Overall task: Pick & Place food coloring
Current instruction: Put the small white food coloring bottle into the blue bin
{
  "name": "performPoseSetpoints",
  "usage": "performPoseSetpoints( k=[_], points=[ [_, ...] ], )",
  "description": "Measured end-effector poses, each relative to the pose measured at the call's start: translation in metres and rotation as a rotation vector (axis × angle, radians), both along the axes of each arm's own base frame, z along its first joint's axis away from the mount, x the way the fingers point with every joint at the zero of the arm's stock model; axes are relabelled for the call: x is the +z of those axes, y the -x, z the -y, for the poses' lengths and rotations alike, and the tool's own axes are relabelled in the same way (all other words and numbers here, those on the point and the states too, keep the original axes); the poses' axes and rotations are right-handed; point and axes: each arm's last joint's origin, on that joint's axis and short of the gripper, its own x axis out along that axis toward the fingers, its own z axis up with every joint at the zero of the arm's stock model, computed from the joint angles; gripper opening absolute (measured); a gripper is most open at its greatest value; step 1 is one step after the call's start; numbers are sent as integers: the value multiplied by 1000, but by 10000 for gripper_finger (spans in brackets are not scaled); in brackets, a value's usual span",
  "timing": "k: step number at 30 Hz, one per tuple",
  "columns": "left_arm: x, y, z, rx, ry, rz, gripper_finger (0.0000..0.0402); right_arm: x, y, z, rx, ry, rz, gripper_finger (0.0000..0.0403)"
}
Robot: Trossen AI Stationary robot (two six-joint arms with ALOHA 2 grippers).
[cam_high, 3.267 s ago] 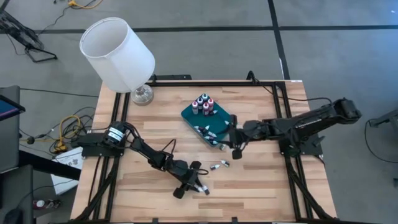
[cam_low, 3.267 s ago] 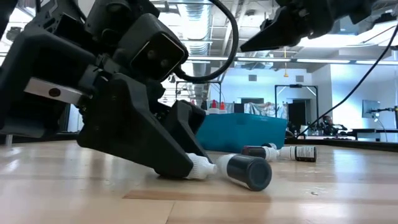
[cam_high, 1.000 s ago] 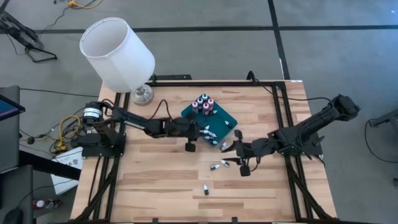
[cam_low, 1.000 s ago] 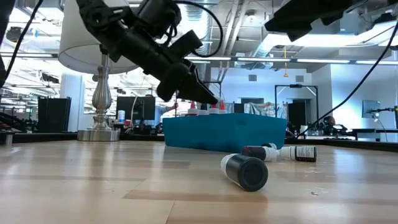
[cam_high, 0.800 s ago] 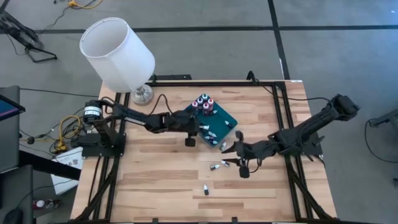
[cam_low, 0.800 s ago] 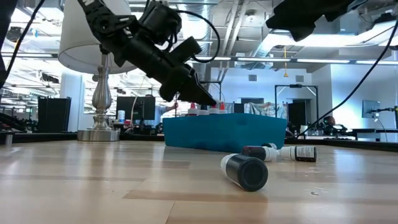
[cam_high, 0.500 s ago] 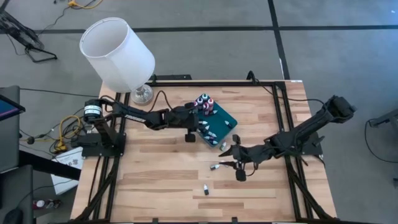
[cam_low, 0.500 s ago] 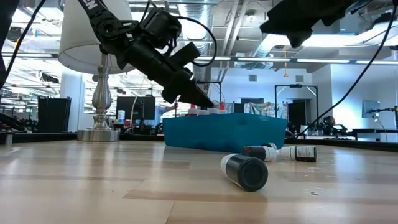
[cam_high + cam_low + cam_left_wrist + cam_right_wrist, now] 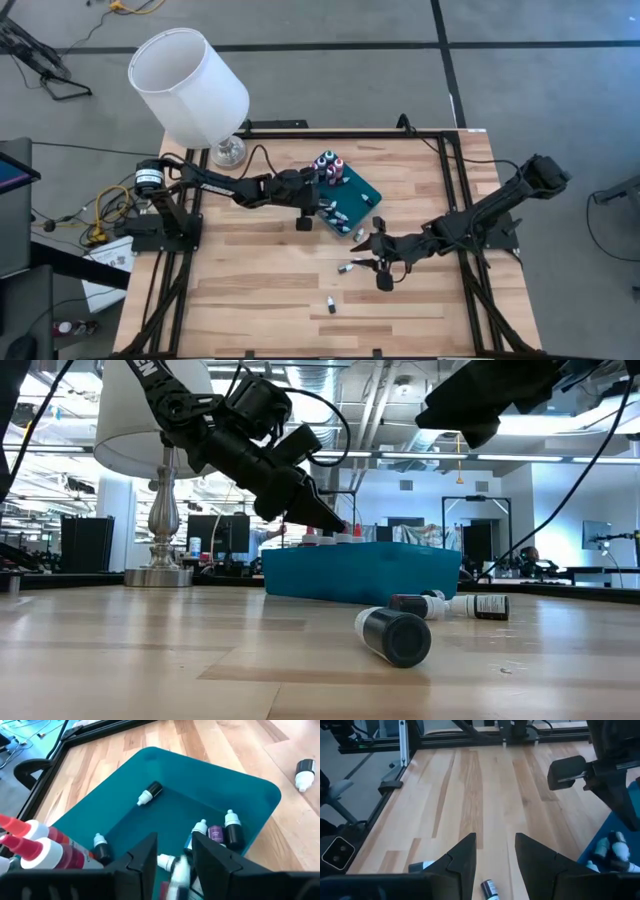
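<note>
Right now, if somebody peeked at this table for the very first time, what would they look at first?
Probably the big white lamp at the table's far left corner, then the teal tray in the middle, with little dropper bottles standing at its far end and more lying inside. The left gripper is over the tray with a blurry bottle between its open fingers, and the right gripper is open over loose bottles on the wood.

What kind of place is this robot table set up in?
Probably a robotics lab or workshop: a wooden table in a black metal frame, loose cables on a grey floor, and exposed ceiling ducts with monitors behind.
</note>
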Motion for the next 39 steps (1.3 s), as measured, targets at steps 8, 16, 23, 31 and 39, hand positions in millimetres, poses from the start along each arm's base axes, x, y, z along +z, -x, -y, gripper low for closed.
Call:
performPoseSetpoints(
  k=[8,16,23,31,39],
  points=[
    [0,0,4,-65,41,4,127,-7,3,-4,-65,-70,-61,127],
    [12,2,29,-233,119,14,128,-43,12,-29,-226,29,-145,127],
    [34,13,62,-389,150,4,128,-73,17,-45,-328,48,-162,127],
    [48,31,112,-560,154,-42,128,-104,26,-60,-449,138,-103,127],
    [51,43,152,-643,126,-48,128,-123,27,-58,-520,223,-70,127]
  ],
)
